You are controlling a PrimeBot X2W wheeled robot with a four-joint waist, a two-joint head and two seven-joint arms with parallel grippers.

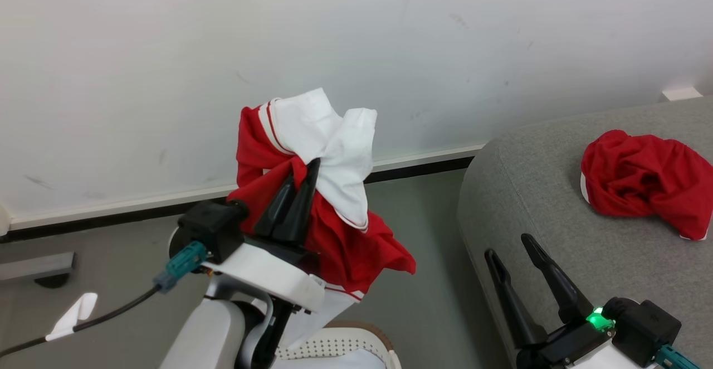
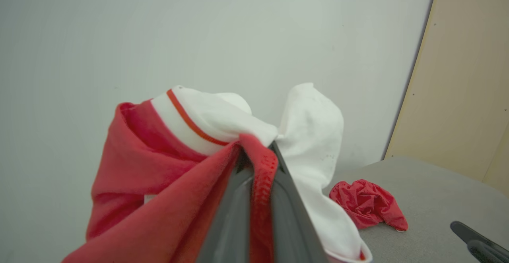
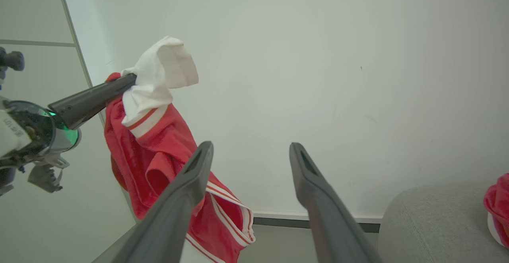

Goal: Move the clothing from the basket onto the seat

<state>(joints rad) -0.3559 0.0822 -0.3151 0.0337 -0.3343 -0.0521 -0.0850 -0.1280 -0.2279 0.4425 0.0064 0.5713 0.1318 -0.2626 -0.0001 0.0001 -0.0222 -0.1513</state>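
Observation:
My left gripper (image 1: 312,167) is shut on a red and white piece of clothing (image 1: 317,190) and holds it up in the air above the basket (image 1: 340,346), whose perforated cream rim peeks in at the bottom edge. In the left wrist view the fabric (image 2: 179,155) bunches around the closed fingertips (image 2: 258,151). A second red garment (image 1: 640,179) lies crumpled on the grey seat (image 1: 535,202) at the right. My right gripper (image 1: 509,246) stands open and empty by the seat's rounded front edge. The right wrist view has the hanging clothing (image 3: 159,136) left of its open fingers (image 3: 199,167).
A white wall with a dark baseboard (image 1: 139,207) runs behind. Grey floor lies between basket and seat. A cable with a white tag (image 1: 72,313) trails at the lower left, and a grey bar (image 1: 33,266) sits on the floor at far left.

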